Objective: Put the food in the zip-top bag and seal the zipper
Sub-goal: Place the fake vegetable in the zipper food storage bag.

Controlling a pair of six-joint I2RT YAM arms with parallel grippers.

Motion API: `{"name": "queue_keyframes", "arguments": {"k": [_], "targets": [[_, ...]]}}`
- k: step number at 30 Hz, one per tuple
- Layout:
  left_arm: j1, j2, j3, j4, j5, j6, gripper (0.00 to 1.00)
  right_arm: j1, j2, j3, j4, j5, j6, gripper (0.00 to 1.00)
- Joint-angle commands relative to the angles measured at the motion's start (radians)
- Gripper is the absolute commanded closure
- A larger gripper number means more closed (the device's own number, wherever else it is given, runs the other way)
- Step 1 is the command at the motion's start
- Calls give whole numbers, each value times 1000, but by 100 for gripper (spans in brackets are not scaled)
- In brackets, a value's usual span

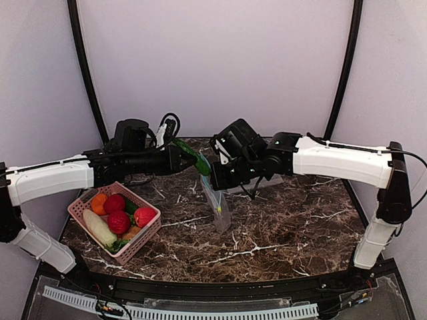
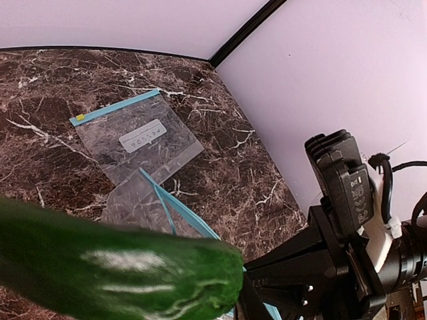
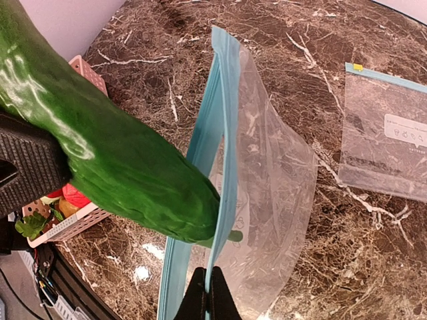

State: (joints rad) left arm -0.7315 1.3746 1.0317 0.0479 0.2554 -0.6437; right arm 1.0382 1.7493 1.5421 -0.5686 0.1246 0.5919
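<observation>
Two arms meet over mid-desk w/ the zip-top bag (image 1: 219, 207) btw them. R hand (image 3: 208, 299) is pressed together on the bag's top edge, pinching the teal zipper (image 3: 217, 127) at one end. The bag hangs from that pinch, mouth up, clear body sagging toward the desk (image 1: 293, 233). Mouth is only narrowly parted; the two zipper strips run close side by side.

L hand (image 1: 179, 160) reaches in from the left, clamped on a long green piece (image 3: 120, 160), glossy & cucumber-like, w/ a black ribbed pad (image 3: 27, 167) pressed to its side. The piece tilts down to the right, rounded tip right at the zipper & touching the strip. Can't tell if the tip is past the mouth or just against it.

Second bag (image 2: 137, 137) lies flat on the desk, right of the held one & apart from it, white label up.

Pink basket (image 1: 143, 239) sits near-left on the desk below the L arm. In it: orange piece (image 1: 99, 203), three red round ones (image 1: 119, 222), long pale piece (image 1: 99, 228), some leafy green (image 1: 119, 245) at the near corner.
</observation>
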Motion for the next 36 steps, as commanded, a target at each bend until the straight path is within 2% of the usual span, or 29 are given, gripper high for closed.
{"name": "queue_keyframes", "arguments": {"k": [1, 12, 19, 21, 25, 30, 36], "targets": [[-6, 11, 38, 15, 32, -7, 96, -2, -9, 15, 28, 20, 3, 100], [-29, 78, 69, -205, 117, 37, 97, -1, 4, 26, 22, 42, 9, 100], [-36, 112, 92, -238, 183, 38, 94, -3, 14, 24, 22, 40, 10, 100], [-37, 119, 108, -261, 184, 47, 91, -1, 14, 24, 20, 42, 11, 100], [-37, 118, 132, -311, 161, 73, 77, -2, 14, 21, 15, 48, 12, 100], [-39, 100, 150, -344, 139, 91, 50, -2, 15, 21, 11, 50, 13, 100], [-38, 73, 174, -403, 91, 118, 44, -2, 17, 22, 9, 54, 12, 100]]}}
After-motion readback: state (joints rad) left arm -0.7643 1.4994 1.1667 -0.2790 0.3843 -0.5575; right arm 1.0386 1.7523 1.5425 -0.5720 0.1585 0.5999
